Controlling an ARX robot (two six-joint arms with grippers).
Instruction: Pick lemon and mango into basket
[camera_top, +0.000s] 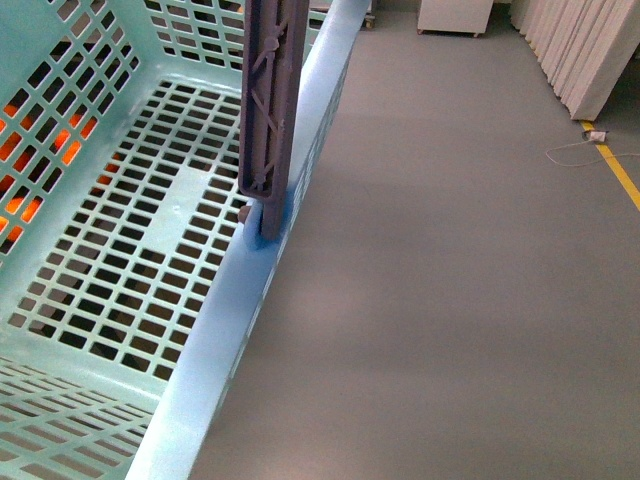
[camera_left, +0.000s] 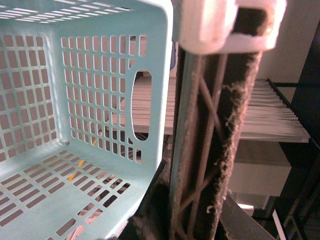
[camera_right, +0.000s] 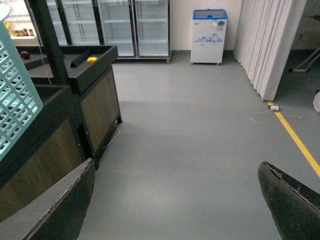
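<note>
Left gripper (camera_left: 192, 219) clamped on the upright brown handle (camera_left: 210, 125) of the aqua basket (camera_left: 150, 45), at its right rim. Right gripper (camera_right: 172, 210) jaws wide apart over the grey floor (camera_right: 200, 150). Small yellow fruit (camera_right: 92, 59), lemon or mango unclear, sits on the dark display counter (camera_right: 95, 80) far left. Orange shapes (camera_top: 40, 150) show through the basket's left wall slots.

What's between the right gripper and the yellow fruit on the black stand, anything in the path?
Nothing visible. Right wrist view: the right gripper, fingers open, faces bare floor; the yellow fruit lies exposed in the black stand's top tray, far off. Too small to tell lemon from mango.
</note>
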